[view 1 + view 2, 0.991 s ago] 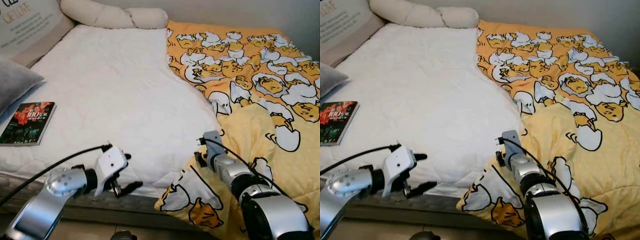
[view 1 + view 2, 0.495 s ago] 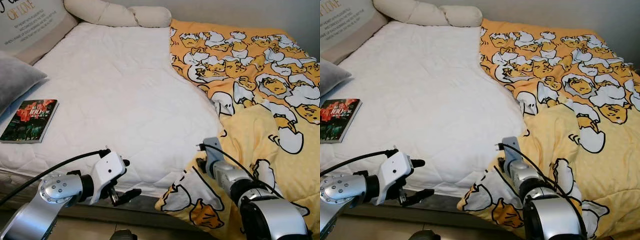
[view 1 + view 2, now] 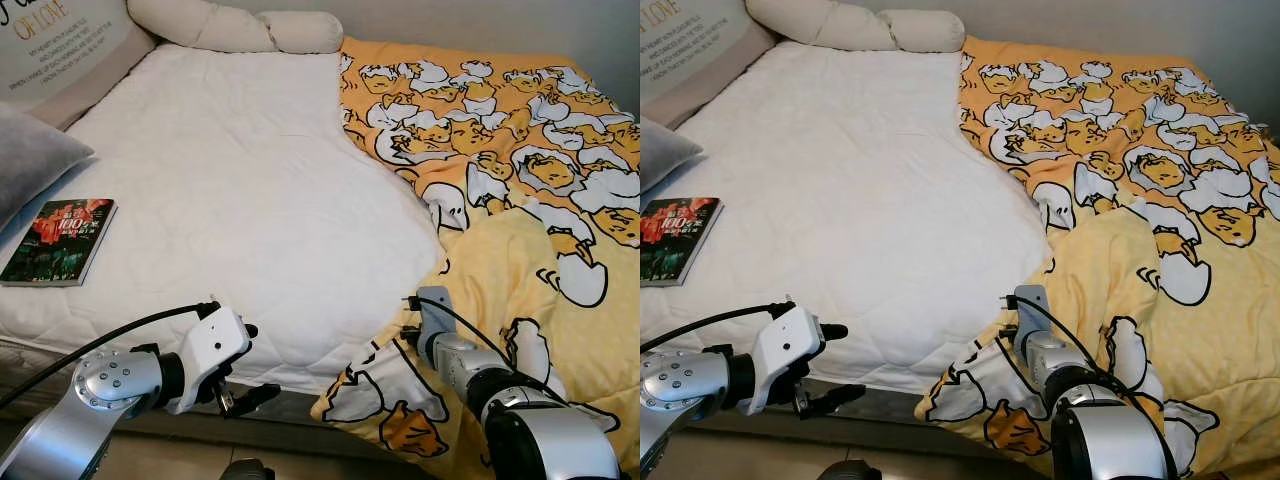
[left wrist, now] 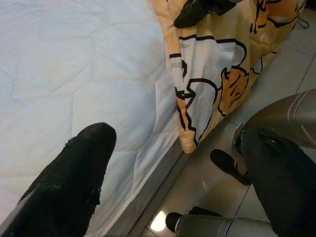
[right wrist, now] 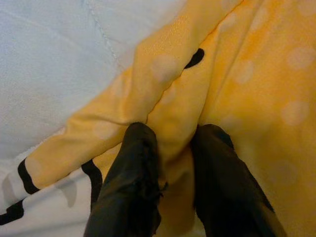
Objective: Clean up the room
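A yellow blanket [image 3: 520, 160] printed with egg cartoons covers the right half of the bed and hangs over the near edge [image 4: 207, 84]. My right gripper [image 5: 175, 143] is at that near edge, shut on a fold of the blanket where it meets the white mattress [image 3: 230, 180]; its wrist [image 3: 432, 318] shows above the hanging corner. My left gripper [image 3: 250, 365] hovers open just off the mattress's front edge, left of the blanket corner, with nothing between its fingers [image 4: 74, 173]. A book [image 3: 58, 240] with a dark red cover lies flat at the left side of the mattress.
A grey pillow [image 3: 30, 160] sits at the far left beside the book. A lettered cushion [image 3: 60, 45] and cream bolster pillows [image 3: 240, 30] line the head of the bed. Tiled floor [image 4: 197, 192] lies below the mattress front.
The camera has tilted slightly. My right gripper has lowered slightly, still holding the blanket fold. My left gripper has barely moved in front of the mattress.
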Motion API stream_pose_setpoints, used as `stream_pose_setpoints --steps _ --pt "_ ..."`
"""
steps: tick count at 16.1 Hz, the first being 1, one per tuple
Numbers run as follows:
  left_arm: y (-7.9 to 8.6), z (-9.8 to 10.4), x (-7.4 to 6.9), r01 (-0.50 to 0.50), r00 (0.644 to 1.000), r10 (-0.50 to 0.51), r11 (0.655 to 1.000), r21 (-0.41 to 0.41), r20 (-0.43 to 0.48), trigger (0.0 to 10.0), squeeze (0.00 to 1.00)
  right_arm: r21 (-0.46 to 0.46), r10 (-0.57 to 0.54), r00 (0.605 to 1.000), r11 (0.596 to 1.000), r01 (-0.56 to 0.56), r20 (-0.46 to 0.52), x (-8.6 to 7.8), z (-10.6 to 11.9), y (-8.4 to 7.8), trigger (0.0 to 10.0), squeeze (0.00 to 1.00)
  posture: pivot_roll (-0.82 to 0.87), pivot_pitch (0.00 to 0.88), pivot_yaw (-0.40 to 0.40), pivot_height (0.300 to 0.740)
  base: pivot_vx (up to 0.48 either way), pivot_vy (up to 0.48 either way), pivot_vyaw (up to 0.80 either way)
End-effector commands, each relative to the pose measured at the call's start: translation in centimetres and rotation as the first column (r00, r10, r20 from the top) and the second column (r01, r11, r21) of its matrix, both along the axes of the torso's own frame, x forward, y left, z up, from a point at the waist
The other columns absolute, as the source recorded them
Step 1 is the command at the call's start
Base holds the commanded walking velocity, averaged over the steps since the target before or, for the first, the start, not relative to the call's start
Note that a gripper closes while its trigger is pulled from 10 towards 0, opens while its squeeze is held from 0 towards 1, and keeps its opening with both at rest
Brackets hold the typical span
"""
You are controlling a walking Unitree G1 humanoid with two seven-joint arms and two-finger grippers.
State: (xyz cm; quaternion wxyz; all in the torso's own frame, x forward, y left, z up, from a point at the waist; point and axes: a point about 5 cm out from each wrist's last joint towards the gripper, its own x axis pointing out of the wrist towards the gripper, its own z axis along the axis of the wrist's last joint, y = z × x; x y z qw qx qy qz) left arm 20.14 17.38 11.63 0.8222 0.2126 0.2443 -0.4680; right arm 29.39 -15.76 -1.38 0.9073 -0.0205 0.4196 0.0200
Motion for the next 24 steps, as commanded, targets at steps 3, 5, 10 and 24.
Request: stream_pose_setpoints --steps 3,5,10,24 --pt "-0.5 -0.1 0.1 -0.007 1.000 0.007 1.000 -0.018 0.000 10.0 0.00 0.031 -0.033 0.999 0.999 0.034 -0.022 -0.6 -0.5 -0.6 0.0 0.00 0.22 0.000 -0.035 0.740 0.000 0.000 0.00" --pt "-0.9 -0.4 0.4 -0.017 1.000 0.017 0.999 -0.038 -0.001 10.0 0.00 0.064 -0.018 1.000 0.998 0.019 -0.011 -0.3 -0.3 -0.4 0.0 0.00 0.20 0.000 -0.031 0.740 0.000 0.000 0.00" --pt "-1.6 -0.7 2.8 0.001 0.999 0.001 0.999 -0.048 0.034 10.0 0.00 0.267 0.371 0.922 0.883 -0.387 0.109 0.6 1.5 1.7 0.0 0.00 0.10 0.000 0.021 0.740 0.000 0.000 0.00" --pt "-2.7 -1.3 5.1 0.089 0.995 -0.087 0.995 -0.038 0.057 10.0 0.00 0.240 0.741 0.655 0.616 -0.750 0.146 -3.4 3.6 -1.9 10.0 1.00 0.03 0.000 0.066 0.740 0.000 0.000 0.00"
